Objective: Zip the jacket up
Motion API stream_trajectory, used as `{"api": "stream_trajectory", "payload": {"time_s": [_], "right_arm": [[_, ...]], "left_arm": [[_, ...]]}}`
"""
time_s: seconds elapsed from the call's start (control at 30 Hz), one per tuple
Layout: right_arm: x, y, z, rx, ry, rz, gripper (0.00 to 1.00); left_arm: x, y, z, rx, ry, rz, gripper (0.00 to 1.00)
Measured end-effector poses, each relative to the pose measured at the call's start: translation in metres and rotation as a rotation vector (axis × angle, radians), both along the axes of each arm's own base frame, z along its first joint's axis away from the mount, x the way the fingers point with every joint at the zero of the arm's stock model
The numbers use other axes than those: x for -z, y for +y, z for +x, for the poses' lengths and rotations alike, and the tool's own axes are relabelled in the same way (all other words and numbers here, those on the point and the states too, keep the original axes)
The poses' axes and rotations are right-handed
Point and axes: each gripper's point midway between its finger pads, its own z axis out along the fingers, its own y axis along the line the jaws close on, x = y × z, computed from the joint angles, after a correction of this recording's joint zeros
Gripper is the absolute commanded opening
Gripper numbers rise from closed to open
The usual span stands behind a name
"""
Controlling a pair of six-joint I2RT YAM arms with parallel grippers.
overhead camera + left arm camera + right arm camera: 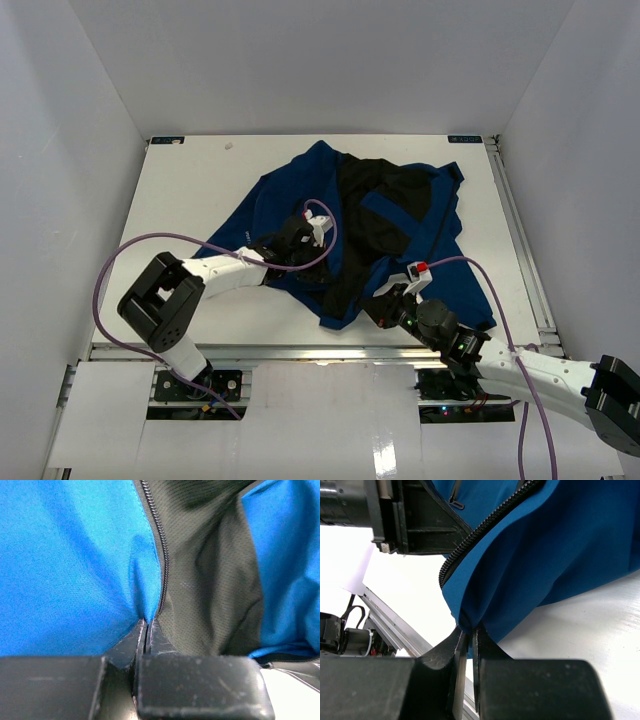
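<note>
White table (200, 180), enclosed by white walls, carries the work. Left gripper (146, 629): jaws closed on a fold of the jacket (285, 190) at the zipper (163, 555) edge, with blue shell on one side of the teeth and black lining on the other. Right gripper (468, 636): jaws pinched on a blue corner just below the end of the zipper teeth, at the near hem. Jacket lies spread open mid-table, lining upward, extending away from both grippers.
</note>
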Motion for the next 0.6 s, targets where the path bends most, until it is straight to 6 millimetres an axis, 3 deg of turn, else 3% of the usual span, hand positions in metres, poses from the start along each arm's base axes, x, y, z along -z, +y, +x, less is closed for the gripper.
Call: {"api": "stream_trajectory", "payload": {"time_s": [0.13,0.27,0.47,0.6], "right_arm": [[0.001,0.001,0.000,-0.001,0.002,-0.003,0.08],[0.008,0.000,0.001,0.002,0.004,-0.032,0.08],[0.044,-0.006,0.004,-0.004,0.013,-0.189,0.08],[0.056,-0.007,0.006,-0.025,-0.007,-0.273,0.08]], "left_arm": [[-0.012,0.001,0.000,0.002,-0.027,-0.019,0.00],[-0.042,0.002,0.001,0.003,-0.105,-0.091,0.00],[-0.098,0.002,-0.004,0.035,-0.269,-0.274,0.00],[-0.114,0.003,-0.015,0.075,-0.328,-0.357,0.02]]}}
